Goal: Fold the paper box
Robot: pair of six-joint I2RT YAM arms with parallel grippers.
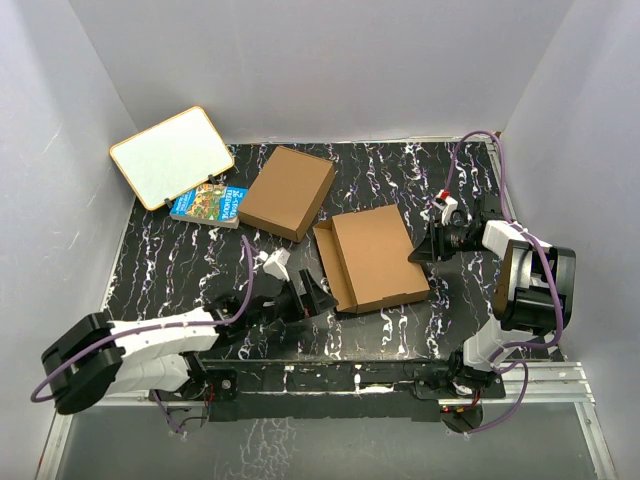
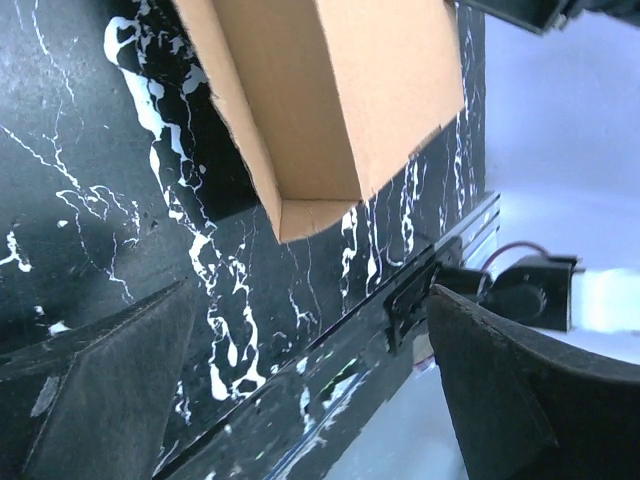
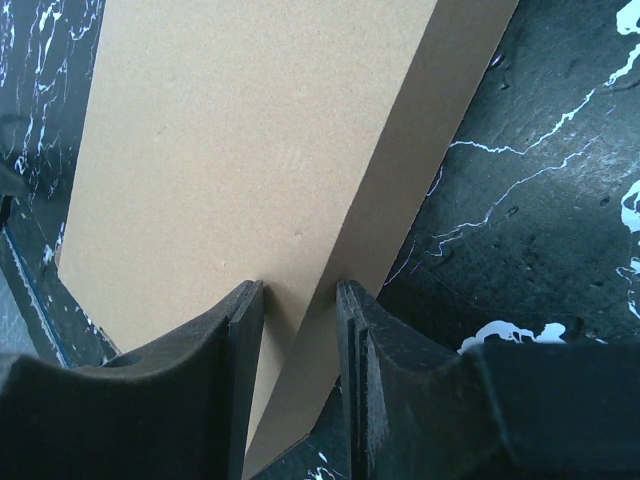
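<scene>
– So, where is the paper box [image 1: 375,262], and how far along is it?
– It lies in the middle of the desk [image 1: 180,270] as a brown box with its top panel closed over it and its left side still open. A closed look-alike box [image 1: 288,192] sits just beyond its far-left corner. Folding seems partway done: walls are being raised, and a broad top panel already covers the box.
– What are the arms doing?
– On the box's right edge, the right tool [image 3: 300,295] is clamped, one finger on the top panel and one against the side face. Low near the desk, just off the near-left corner, the left tool [image 1: 312,292] has its fingers wide apart with nothing between them.
– And the next move?
– Probably the left tool must go to a flap or wall on its side and fold it while the right one steadies the box. The near wall may be lying flat, though the overhead view is too small to be sure. Thin card calls for a grip close to the crease, so it bends there and the box does not slide
</scene>
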